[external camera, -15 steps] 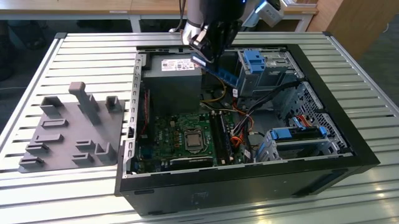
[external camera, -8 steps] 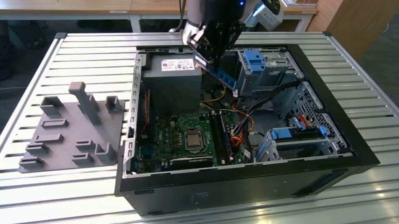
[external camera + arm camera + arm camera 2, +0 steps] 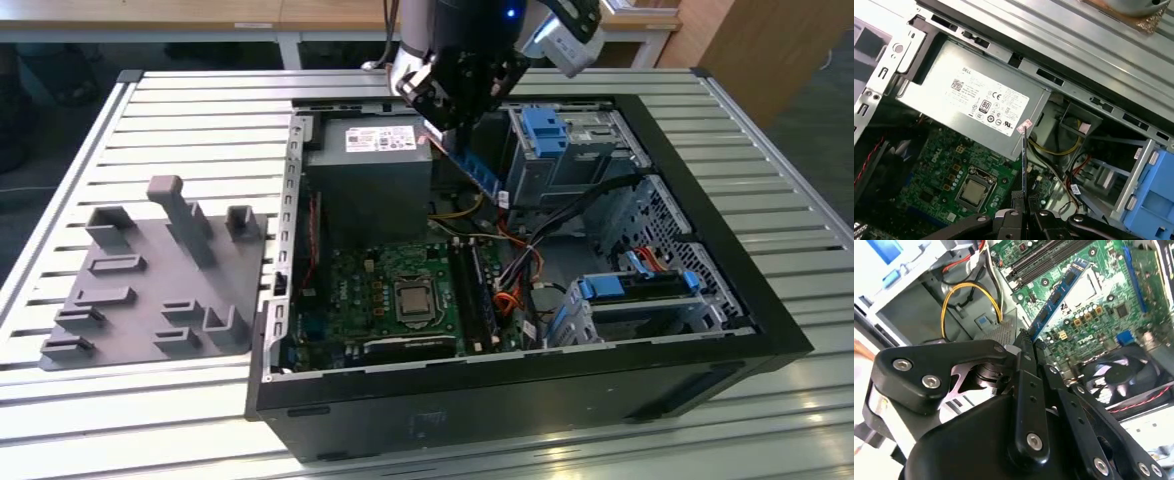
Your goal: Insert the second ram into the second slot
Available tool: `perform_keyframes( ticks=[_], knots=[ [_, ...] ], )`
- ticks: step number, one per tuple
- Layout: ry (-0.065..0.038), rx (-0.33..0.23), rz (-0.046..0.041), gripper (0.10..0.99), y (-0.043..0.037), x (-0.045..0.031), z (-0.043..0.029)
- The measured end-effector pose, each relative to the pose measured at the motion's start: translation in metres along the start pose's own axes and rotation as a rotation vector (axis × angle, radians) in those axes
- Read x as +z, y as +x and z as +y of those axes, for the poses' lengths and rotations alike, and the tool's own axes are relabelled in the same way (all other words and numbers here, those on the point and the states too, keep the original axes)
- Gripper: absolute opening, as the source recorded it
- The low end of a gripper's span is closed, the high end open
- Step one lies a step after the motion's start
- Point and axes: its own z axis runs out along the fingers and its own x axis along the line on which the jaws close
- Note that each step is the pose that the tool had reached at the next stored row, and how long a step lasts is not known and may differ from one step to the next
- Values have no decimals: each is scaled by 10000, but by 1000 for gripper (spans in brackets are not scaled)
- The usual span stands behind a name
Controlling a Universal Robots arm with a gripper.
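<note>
The gripper (image 3: 454,105) hangs over the open computer case (image 3: 534,400), its fingers pinched tight near the middle of the second ram (image 3: 474,170). The stick juts out from the fingertips at a slant, up in the air beside the corner of the power supply (image 3: 367,165) and not seated in anything.

The second wrist view has the gripper (image 3: 1026,342) from behind and the ram (image 3: 1061,290) on its flat blue face, with dark chips in a row. The first wrist view catches the ram (image 3: 1024,165) edge-on, as a thin dark line rising from the gripper (image 3: 1024,202).

Below lies the green motherboard (image 3: 387,290). Its processor socket (image 3: 974,192) sits near the ram's line, the memory slots (image 3: 1049,257) lie past the stick's far tip, and a fan (image 3: 1119,372) sits off to one side.

Further out, the exterior view takes in a blue drive latch (image 3: 545,130), the slatted table (image 3: 200,110), and a grey fixture block (image 3: 147,270) to the exterior view's left of the case.
</note>
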Motion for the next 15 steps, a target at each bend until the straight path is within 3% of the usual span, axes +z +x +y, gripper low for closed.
perform_keyframes(
  ticks=[15],
  knots=[
    [46, 2725, -103, 137, 1, 78, -3]
  ],
)
